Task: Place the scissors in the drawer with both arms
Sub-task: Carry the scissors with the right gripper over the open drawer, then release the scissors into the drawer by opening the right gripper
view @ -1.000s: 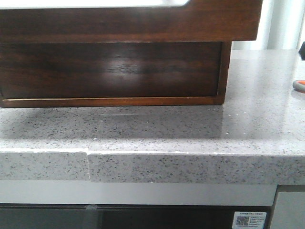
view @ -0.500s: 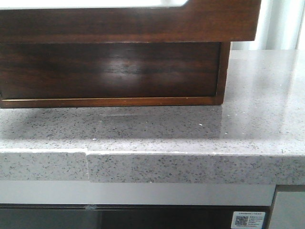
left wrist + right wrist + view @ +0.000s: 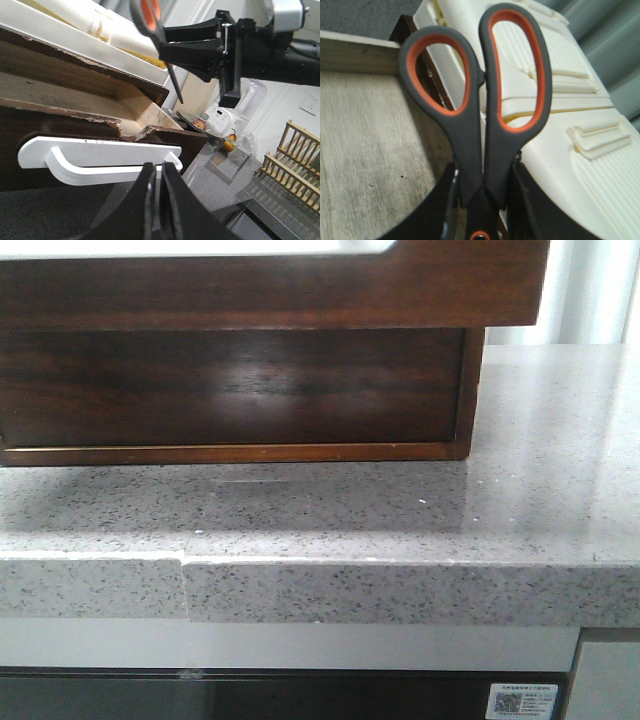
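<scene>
Right gripper (image 3: 482, 210) is clamped on the grey-and-orange-handled scissors (image 3: 477, 105), held just above the pulled-out, dark brown glossy wood drawer (image 3: 100, 107), blades pointing down. Released off-centre, they could catch the drawer's chipped front edge or land on the white plastic tray (image 3: 560, 100) beside the drawer. Left gripper (image 3: 156, 200), fingers together and empty, sits just below the drawer's white handle (image 3: 95, 160).

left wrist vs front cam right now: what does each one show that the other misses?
Only the left wrist view: the right gripper shut on the scissors above the open drawer, the drawer's white handle, the left gripper with fingers nearly together, and a wooden rack.

Only the front view: the speckled countertop's front edge and a QR label.

Both: the dark wood drawer front.
</scene>
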Motion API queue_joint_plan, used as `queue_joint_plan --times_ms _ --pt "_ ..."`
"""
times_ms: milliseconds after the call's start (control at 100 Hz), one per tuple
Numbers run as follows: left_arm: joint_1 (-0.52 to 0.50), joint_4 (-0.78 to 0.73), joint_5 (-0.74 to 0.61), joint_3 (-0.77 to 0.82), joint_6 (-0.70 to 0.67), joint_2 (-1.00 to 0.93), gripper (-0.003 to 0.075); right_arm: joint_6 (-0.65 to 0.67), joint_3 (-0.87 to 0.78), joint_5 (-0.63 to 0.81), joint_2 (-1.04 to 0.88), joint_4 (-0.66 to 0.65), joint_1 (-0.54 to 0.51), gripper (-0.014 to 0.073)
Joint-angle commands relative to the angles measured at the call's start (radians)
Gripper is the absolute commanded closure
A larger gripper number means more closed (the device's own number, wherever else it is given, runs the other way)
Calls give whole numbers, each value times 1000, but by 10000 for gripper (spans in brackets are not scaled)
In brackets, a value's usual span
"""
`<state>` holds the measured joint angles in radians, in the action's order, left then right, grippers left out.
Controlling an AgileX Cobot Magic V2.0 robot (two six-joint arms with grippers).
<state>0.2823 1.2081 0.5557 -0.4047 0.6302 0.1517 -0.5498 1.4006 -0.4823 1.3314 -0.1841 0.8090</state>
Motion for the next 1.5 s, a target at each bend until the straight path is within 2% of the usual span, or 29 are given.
queue_joint_plan --times_ms 0,320,420,490,560,620,630,670,740,840,880,1030,1100,1190,1310,1490 --pt "7 43 -13 -33 4 11 739 -12 34 115 6 -55 18 666" --pt "7 43 2 -33 4 11 739 -12 34 107 109 -71 20 663" --pt "7 43 10 -33 4 11 739 -12 34 85 124 -72 18 617" --pt "7 43 15 -33 4 11 739 -12 34 58 131 -72 18 508" --pt "7 43 17 -32 4 11 739 -8 34 42 131 -72 18 333" --pt "7 43 17 -32 4 11 739 15 34 46 131 -72 18 147" --pt "7 43 17 -32 4 11 739 15 34 46 131 -72 18 147" --pt "7 43 17 -32 4 11 739 34 34 46 126 -72 18 50" --pt "7 43 17 -32 4 11 739 58 34 46 111 -72 18 2" --pt "7 38 17 -32 4 11 739 121 34 37 71 -70 20 66" --pt "7 26 17 -32 4 11 739 172 34 29 52 -65 20 141" --pt "7 -63 17 -32 4 11 739 365 34 -107 -49 -48 20 557" --pt "7 -113 17 -32 4 11 739 394 12 -194 -107 -48 20 663" --pt "7 -208 17 -32 4 11 739 422 -62 -212 -218 -48 20 636" --pt "7 -339 6 -32 4 7 739 448 -253 -127 -424 -56 20 629" --pt "7 -438 4 -32 4 7 739 506 -567 8 -810 -174 20 630"
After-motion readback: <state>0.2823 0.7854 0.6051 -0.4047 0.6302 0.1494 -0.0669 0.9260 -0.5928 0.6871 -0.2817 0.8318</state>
